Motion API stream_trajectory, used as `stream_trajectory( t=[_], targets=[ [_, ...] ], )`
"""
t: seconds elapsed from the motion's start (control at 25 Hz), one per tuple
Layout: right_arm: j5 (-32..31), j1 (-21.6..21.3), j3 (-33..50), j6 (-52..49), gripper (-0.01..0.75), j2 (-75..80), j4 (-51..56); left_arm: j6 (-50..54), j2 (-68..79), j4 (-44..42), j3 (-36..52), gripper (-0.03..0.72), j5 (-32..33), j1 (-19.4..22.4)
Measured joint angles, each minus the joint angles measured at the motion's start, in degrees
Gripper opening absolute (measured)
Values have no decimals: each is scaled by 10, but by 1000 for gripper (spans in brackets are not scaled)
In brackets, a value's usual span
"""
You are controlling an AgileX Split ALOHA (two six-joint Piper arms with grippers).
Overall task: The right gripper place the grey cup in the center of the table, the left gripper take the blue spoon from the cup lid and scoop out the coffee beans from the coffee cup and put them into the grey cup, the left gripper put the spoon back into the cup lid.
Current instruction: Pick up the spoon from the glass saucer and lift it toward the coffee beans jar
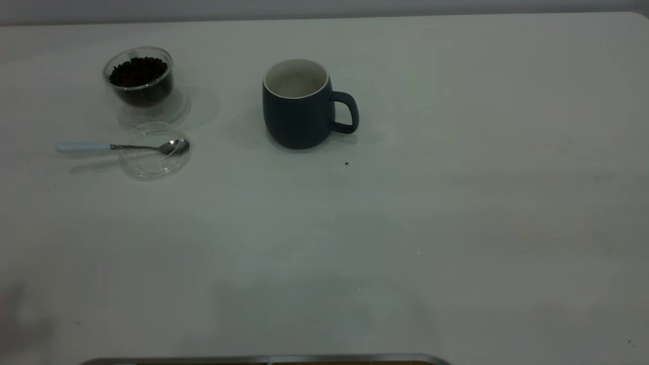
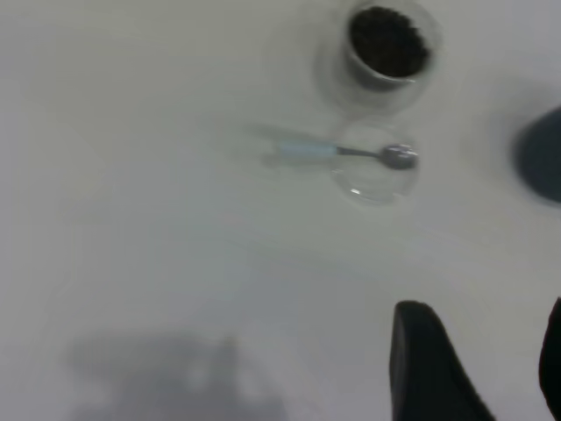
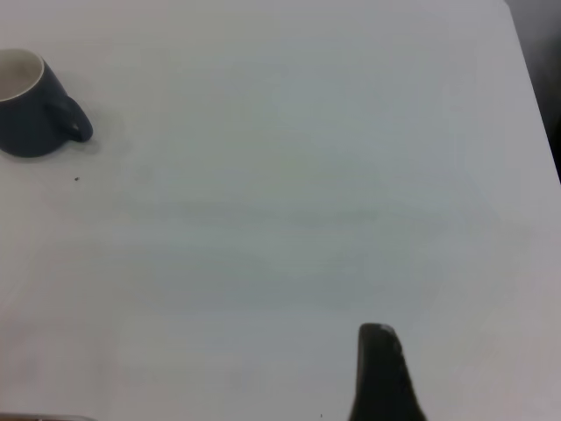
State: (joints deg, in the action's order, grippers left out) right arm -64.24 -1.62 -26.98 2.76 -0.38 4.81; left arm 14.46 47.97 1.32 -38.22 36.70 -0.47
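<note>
The grey cup (image 1: 299, 109) stands upright near the table's middle, handle to the right, white inside empty. It also shows in the right wrist view (image 3: 31, 105) and at the left wrist view's edge (image 2: 539, 153). The coffee cup (image 1: 142, 83) (image 2: 386, 44) stands far left, holding the coffee beans (image 1: 138, 72). The cup lid (image 1: 152, 162) (image 2: 372, 180) lies flat in front of it. The blue spoon (image 1: 116, 147) (image 2: 351, 152) rests with its bowl on the lid, handle pointing left. My left gripper (image 2: 485, 316) is open and empty, well short of the spoon. My right gripper (image 3: 473, 351) is open over bare table; one finger shows.
The white table (image 1: 405, 228) has a rounded corner at far right (image 1: 640, 16); its edge shows in the right wrist view (image 3: 536, 105). A tiny dark speck (image 1: 347, 163) lies in front of the grey cup. A metal rim (image 1: 263, 360) runs along the near edge.
</note>
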Motion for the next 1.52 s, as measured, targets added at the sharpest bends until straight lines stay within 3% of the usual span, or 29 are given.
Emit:
stream_trajectory(
  t=[0.16,0.4,0.56,0.8,1.04,1.32,1.52],
  targets=[
    [0,0,0,0,531,0,0,-5,155,-13,-107,373,-8,26],
    [0,0,0,0,531,0,0,-82,341,17,-235,328,-3,125],
    [0,0,0,0,531,0,0,-212,452,120,-300,324,-1,193],
    [0,0,0,0,531,0,0,-510,589,329,-344,323,29,257],
    [0,0,0,0,531,0,0,-693,701,475,-348,323,90,281],
    [0,0,0,0,531,0,0,-789,800,524,-349,331,87,281],
    [0,0,0,0,531,0,0,-802,850,527,-349,428,75,281]
  ],
)
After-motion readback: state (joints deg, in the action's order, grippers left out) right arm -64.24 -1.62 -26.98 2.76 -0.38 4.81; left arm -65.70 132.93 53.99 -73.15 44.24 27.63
